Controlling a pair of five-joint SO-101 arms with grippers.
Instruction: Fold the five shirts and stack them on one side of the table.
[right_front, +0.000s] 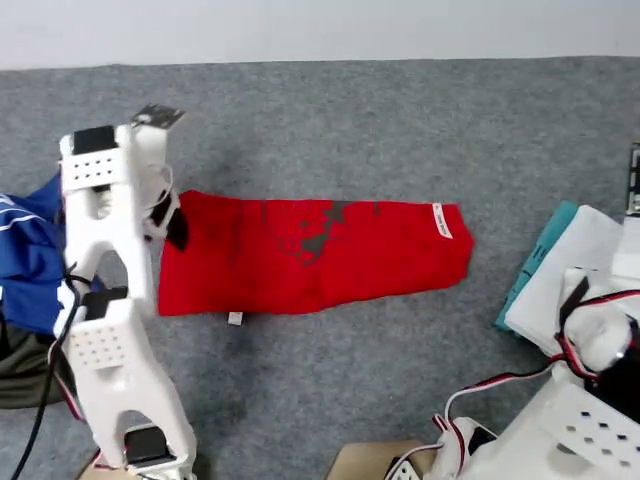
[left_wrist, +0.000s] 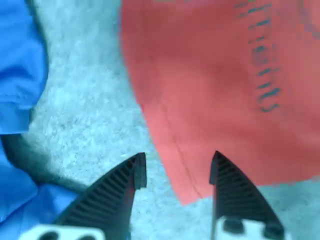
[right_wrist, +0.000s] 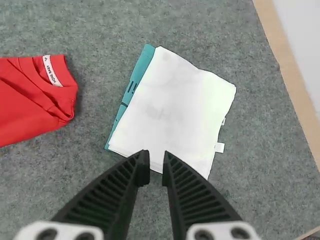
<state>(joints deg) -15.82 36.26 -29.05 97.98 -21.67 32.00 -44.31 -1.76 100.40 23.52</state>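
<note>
Print on the red shirt (right_front: 310, 255) and its neck label (right_wrist: 49, 70) is unreadable.

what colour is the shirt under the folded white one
Teal shirt, best in the right wrist view.

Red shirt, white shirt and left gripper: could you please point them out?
red shirt (right_front: 310, 255), high view, middle of its folded body.
white shirt (right_wrist: 175, 117), right wrist view, centre of its top face.
left gripper (left_wrist: 178, 168), left wrist view, midway between its fingertips.
</note>
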